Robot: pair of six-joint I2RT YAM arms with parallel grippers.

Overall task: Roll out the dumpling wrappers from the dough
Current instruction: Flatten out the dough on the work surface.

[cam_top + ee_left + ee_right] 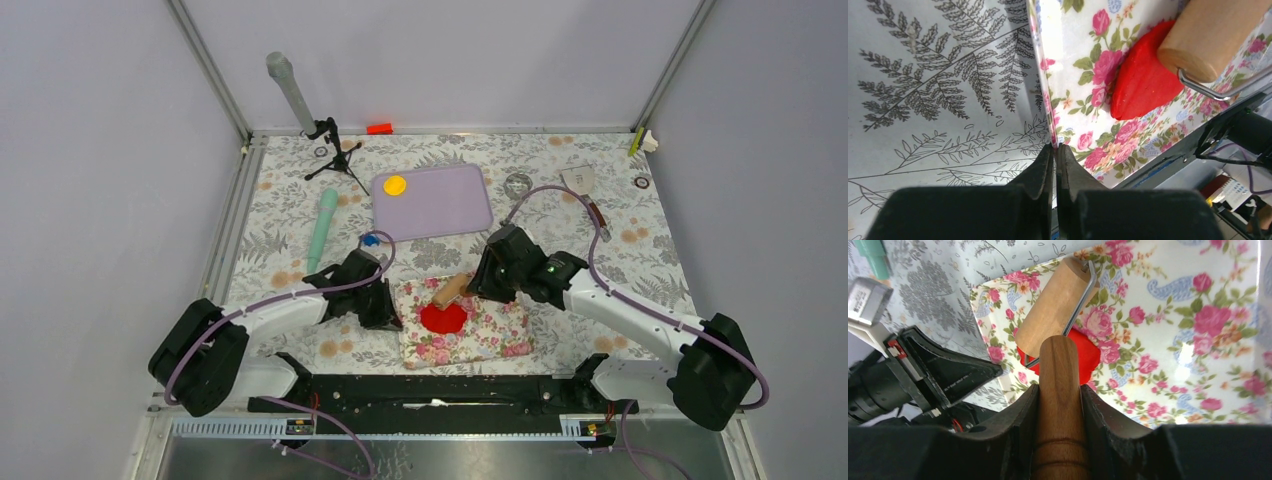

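Right gripper (1059, 390): partly open, clamped on handle of wooden roller (1055, 305). Roller drum rests on flattened red dough (1089, 357), mid floral mat (1173, 315). Left gripper (1055, 150): jaws together, tips at mat edge. Yellow disc (395, 185) lies on purple board (450, 210).

2 white arms (285, 306) with black joints (200, 355) and purple cables (592, 218).

The dough (443, 318) is red, the roller (452, 290) tan wood, the mat (500, 335) rose-flowered.

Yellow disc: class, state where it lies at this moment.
In the top view the yellow disc lies on the far-left corner of the lilac board, beyond the floral mat, right of the green tool.
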